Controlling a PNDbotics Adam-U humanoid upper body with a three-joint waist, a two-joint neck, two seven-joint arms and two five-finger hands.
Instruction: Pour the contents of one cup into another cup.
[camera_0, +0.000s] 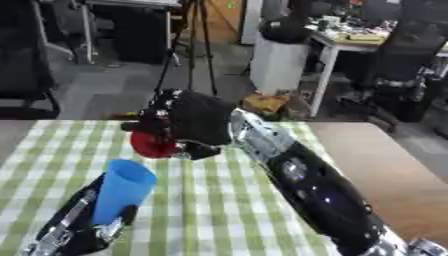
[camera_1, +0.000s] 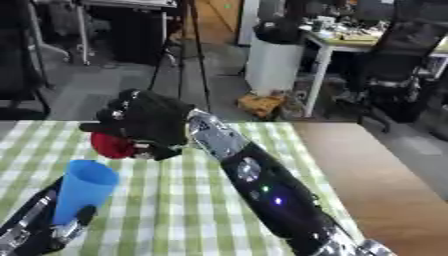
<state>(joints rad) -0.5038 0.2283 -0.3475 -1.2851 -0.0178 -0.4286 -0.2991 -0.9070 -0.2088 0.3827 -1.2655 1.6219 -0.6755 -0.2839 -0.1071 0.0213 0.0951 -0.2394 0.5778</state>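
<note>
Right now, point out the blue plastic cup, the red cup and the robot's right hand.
blue plastic cup (camera_0: 122, 190), left eye view, on its side wall.
red cup (camera_0: 154, 145), left eye view, on its visible lower side.
right hand (camera_0: 194, 120), left eye view, on the back of the hand.

both views look from the robot's head, down and forward over the checked surface (camera_0: 219, 210) toward the room beyond. they sit side by side, the right eye shifted slightly, so each shares nearly the whole scene: the near surface, both arms, the far desk (camera_1: 350, 42).
</note>
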